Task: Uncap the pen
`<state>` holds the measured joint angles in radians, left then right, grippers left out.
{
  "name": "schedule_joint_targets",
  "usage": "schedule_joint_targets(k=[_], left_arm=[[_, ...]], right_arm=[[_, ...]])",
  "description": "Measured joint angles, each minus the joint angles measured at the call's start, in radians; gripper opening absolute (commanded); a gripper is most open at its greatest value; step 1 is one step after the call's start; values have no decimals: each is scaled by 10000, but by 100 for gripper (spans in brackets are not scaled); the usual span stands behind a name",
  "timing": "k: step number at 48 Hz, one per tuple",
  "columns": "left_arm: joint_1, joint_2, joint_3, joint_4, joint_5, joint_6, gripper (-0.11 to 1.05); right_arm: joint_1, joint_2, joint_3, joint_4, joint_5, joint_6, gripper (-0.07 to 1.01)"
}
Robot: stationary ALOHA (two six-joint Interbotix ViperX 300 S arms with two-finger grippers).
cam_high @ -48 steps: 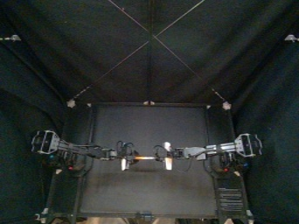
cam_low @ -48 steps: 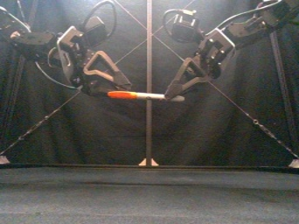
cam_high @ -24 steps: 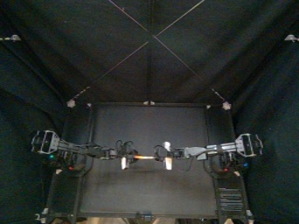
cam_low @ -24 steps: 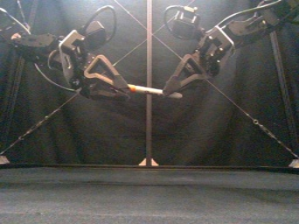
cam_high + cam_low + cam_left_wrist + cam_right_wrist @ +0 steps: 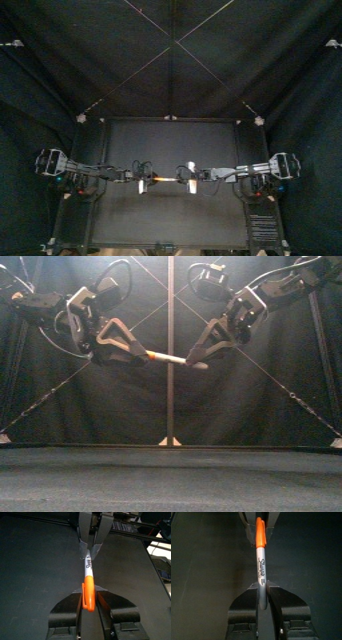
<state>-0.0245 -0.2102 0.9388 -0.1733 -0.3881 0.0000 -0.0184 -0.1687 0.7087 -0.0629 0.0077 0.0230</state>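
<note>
A marker pen (image 5: 170, 358) with a white barrel (image 5: 87, 563) and an orange cap (image 5: 87, 594) hangs in the air above the table's middle, tilted down toward the right. My left gripper (image 5: 130, 350) is shut on the orange cap, which is mostly hidden between its jaws in the front view. My right gripper (image 5: 202, 360) is shut on the barrel's other end (image 5: 261, 564). The cap (image 5: 258, 529) still sits on the barrel. From above, the pen (image 5: 167, 180) bridges the left gripper (image 5: 144, 180) and the right gripper (image 5: 191, 180).
The black table (image 5: 167, 225) lies well below the pen, with nothing else on it. Black curtains close the back and sides.
The pen was level with its orange cap showing; now the cap end is higher and sits deeper in the left jaws. The two grippers are slightly closer together.
</note>
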Motion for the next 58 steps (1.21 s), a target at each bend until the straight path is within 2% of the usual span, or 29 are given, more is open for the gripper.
schedule_joint_targets(k=[6, 15, 18, 22, 24, 26, 29, 41, 58], left_arm=[[0, -15, 0, -15, 0, 0, 39], [15, -46, 153, 0, 0, 31, 39], [15, -138, 230, -15, 15, 15, 39], [31, -307, 353, 0, 31, 46, 39], [46, -430, 506, -15, 77, 15, 39], [61, -552, 629, 0, 92, 31, 39], [61, -767, 782, -15, 153, 31, 39], [61, -1503, 1350, 15, 230, 31, 39], [61, -2117, 1810, 15, 215, 31, 39]], right_arm=[[0, 0, 15, 15, 15, 0, 46], [-61, -46, 169, 0, -46, 31, 46], [-107, -77, 276, 15, -107, 31, 46], [-153, -199, 368, 46, -107, 107, 46], [-184, -307, 506, 46, -31, 15, 46], [-199, -337, 598, 46, -15, 107, 46], [-245, -430, 690, 61, -15, 31, 46], [-291, -675, 920, 107, -15, 77, 46], [-291, -706, 966, 92, -15, 77, 46]])
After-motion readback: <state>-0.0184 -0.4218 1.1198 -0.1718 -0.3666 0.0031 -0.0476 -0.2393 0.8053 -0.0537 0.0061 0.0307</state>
